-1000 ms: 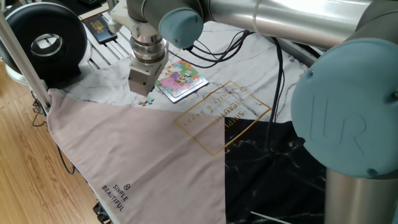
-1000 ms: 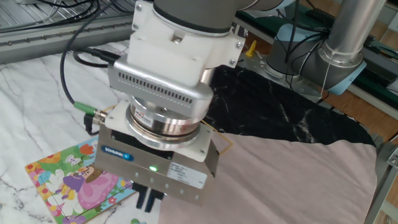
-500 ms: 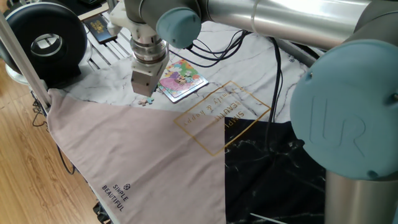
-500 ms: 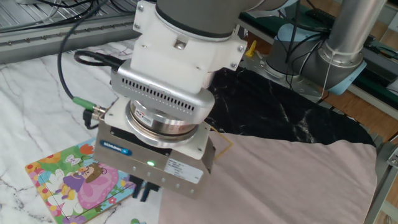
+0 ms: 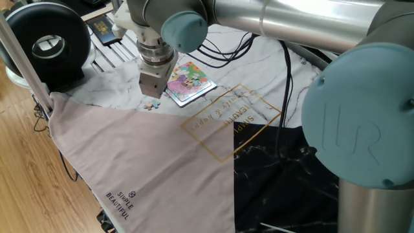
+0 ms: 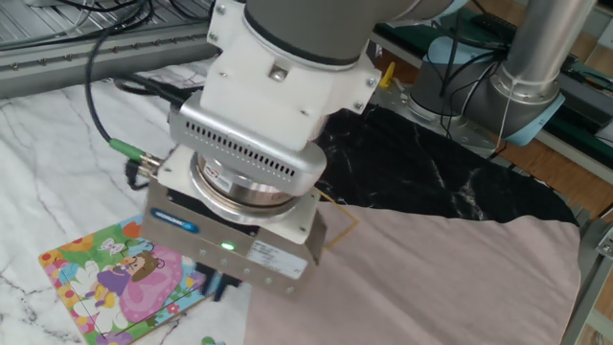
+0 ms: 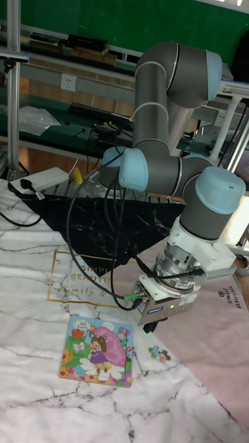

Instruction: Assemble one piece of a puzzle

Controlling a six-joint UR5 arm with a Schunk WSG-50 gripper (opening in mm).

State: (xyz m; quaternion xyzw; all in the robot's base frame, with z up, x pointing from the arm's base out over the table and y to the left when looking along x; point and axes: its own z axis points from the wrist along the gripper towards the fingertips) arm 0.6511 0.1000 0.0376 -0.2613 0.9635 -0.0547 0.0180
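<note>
Nearest the tall fixed camera, on white marbled cloth, lies the small flat rectangular jigsaw puzzle [image 7: 97, 351] with its bright pink, green and yellow cartoon picture. Its long axis runs from the near edge away toward the gold-printed lettering, slightly skewed to the cloth's edges. Just beside the middle of its right edge rests the tiny knobby piece [image 7: 159, 354], apart from the board; it looks pale with darker colour on it, and which way its knobs point is too small to tell. Directly above and behind that spot hangs the grey two-finger gripper [image 7: 149, 327], its dark fingers low over the cloth; whether they are spread or closed cannot be told. Picking up the piece seems to be the step in hand, so the fingers should centre over it and descend squarely without nudging the board. Farther back drapes a black marbled cloth [image 7: 124, 225].
</note>
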